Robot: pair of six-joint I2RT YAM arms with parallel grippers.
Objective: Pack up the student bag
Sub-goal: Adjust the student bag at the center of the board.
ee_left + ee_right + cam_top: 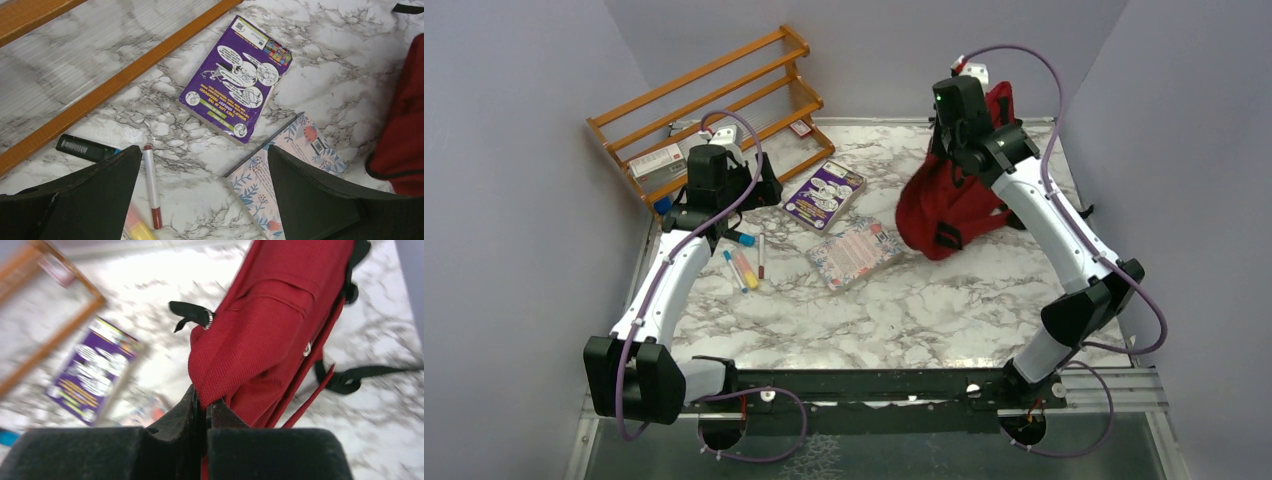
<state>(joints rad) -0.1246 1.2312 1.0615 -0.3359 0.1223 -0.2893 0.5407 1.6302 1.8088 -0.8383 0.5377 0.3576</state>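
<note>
Your right fingers (182, 415) are pressed together on a fold of the student bag (270, 330), pinching its red fabric, probably to reposition the bag so books can go in. The bag hangs over the right half of the worktop (904, 300), with your right arm stretched out and its wrist raised above. Your left fingers (95, 195) are spread wide, arm reaching forward to the left of the purple book (235, 75) and floral notebook (287, 165).
</note>
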